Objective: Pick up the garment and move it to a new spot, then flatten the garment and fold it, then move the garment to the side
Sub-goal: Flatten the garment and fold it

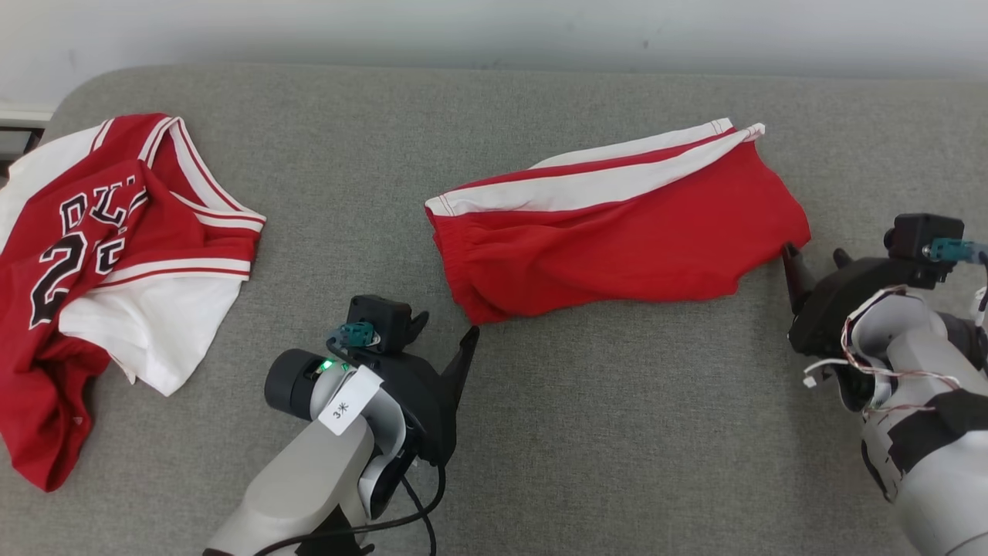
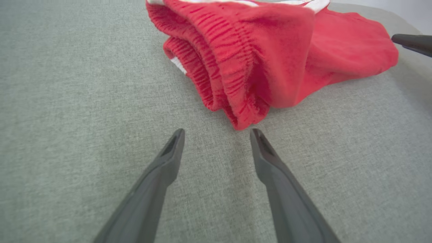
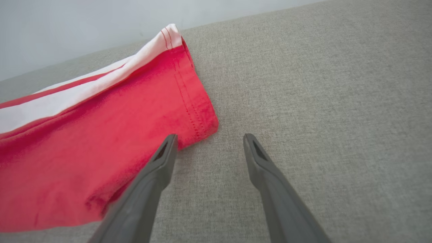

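Red shorts with a white side stripe (image 1: 617,224) lie folded lengthwise across the middle of the grey surface, waistband to the left, leg hem to the right. My left gripper (image 1: 448,336) is open just below the waistband corner (image 2: 241,123), a small gap away from the cloth, holding nothing. At the shorts' lower right hem corner (image 3: 206,128) my right gripper (image 1: 814,259) is open too; its left finger (image 3: 165,155) lies over the edge of the red fabric without pinching it. The left wrist view catches that gripper's fingertip (image 2: 410,42) at the far right.
A red and white basketball jersey with black lettering (image 1: 100,262) lies crumpled at the left edge of the grey padded surface (image 1: 587,432). A pale wall (image 1: 494,31) runs behind the surface's far edge. Bare grey cloth stretches in front of the shorts.
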Robot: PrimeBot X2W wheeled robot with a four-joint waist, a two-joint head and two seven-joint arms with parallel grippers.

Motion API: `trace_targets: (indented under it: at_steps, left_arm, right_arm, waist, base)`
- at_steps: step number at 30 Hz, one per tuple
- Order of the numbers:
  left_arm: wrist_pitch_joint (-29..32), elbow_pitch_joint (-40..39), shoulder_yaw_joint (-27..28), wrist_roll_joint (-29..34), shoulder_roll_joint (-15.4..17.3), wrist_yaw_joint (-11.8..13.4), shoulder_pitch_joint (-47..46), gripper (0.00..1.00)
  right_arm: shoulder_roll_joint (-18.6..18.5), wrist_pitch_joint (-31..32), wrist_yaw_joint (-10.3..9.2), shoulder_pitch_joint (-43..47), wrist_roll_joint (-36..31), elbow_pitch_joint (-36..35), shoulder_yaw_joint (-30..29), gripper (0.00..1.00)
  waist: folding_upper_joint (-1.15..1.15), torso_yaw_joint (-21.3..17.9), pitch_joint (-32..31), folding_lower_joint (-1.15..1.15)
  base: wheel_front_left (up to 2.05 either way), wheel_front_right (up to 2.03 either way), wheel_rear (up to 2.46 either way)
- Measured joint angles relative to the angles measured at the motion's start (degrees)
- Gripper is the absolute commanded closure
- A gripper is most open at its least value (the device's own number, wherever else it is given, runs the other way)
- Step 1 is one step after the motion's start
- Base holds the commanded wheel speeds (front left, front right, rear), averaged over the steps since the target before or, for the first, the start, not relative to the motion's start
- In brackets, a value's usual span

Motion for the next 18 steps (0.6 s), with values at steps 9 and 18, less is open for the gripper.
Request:
trace_targets:
  at_steps: [9, 18]
  left_arm:
    - [-0.2, -3.5, -2.9, -1.5, 0.0, 0.1, -1.5, 0.00]
    - [-0.4, -5.3, -5.4, -3.7, -0.1, 1.1, -2.6, 0.05]
  right_arm:
    - [0.4, 0.1, -0.74, -3.7, 0.1, 1.6, -0.3, 0.00]
    - [0.8, 1.0, -0.97, -6.2, 0.1, 3.5, 0.1, 0.00]
  waist:
    - [0.00, 0.0, 1.3, 0.00]
    - [0.00, 0.5, 2.8, 0.00]
  base:
    - [0.00, 0.00, 0.00]
    - [0.00, 0.00, 0.00]
